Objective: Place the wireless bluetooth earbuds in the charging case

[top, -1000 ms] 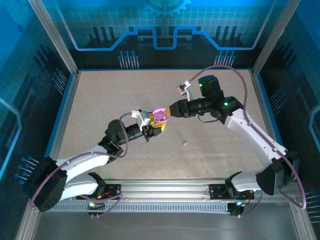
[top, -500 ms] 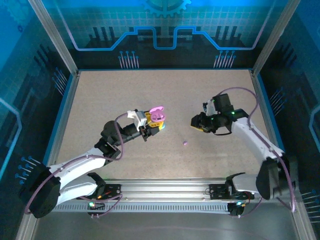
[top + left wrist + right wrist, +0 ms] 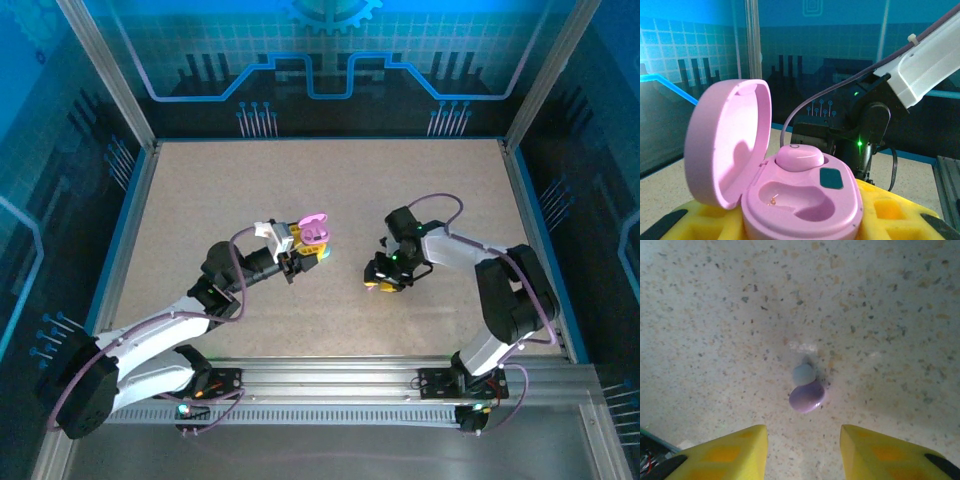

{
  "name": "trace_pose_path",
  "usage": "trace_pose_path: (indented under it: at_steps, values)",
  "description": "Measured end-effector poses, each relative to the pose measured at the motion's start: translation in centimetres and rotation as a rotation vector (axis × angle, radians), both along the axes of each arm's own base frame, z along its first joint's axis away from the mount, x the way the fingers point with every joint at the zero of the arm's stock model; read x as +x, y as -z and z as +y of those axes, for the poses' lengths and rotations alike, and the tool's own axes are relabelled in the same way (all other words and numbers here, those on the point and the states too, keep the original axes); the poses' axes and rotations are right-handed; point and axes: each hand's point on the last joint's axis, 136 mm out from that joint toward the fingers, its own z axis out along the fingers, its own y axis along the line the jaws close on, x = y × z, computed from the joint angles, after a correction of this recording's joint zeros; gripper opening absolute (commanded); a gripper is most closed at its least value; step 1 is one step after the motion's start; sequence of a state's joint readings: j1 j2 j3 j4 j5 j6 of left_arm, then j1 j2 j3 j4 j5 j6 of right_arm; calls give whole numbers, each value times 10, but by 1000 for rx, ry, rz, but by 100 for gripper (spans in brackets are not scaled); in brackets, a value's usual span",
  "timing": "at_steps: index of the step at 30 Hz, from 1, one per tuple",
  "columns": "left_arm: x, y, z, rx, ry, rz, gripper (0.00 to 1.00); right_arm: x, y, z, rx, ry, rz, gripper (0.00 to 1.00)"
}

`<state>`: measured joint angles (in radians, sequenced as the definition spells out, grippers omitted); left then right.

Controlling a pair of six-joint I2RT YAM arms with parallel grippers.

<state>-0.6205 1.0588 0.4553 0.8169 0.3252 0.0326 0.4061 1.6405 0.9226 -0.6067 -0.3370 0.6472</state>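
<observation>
My left gripper [image 3: 308, 250] is shut on the light purple charging case [image 3: 314, 233], held above the table with its lid open. In the left wrist view the case [image 3: 805, 200] sits between the yellow fingers [image 3: 892, 215]. One light purple earbud [image 3: 800, 157] is seated in its far slot, and the near slot [image 3: 790, 200] is empty. My right gripper [image 3: 383, 278] points down at the table, open. In the right wrist view a second light purple earbud [image 3: 806, 396] with a pale tip lies on the table just ahead of the gap in the gripper [image 3: 802, 452], touching neither finger.
The speckled beige tabletop [image 3: 220, 200] is ringed by a blue rim and a metal frame. The right arm's dark body [image 3: 860, 130] stands close behind the held case in the left wrist view.
The right gripper left the held case, swung right and came down over the loose earbud on the table. The left gripper has kept hold of the case with only a small shift.
</observation>
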Motion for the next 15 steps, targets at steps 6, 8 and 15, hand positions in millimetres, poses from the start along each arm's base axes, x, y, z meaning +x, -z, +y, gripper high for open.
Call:
trace_pose_path:
  at_steps: [6, 8, 15]
  values:
    - [0, 0, 0, 1, 0, 0, 37, 1, 12, 5, -3, -14, 15, 38]
    - [0, 0, 0, 1, 0, 0, 37, 1, 16, 7, -5, -19, 20, 36]
    - [0, 0, 0, 2, 0, -2, 37, 8, 15, 16, 11, -34, 4, 34]
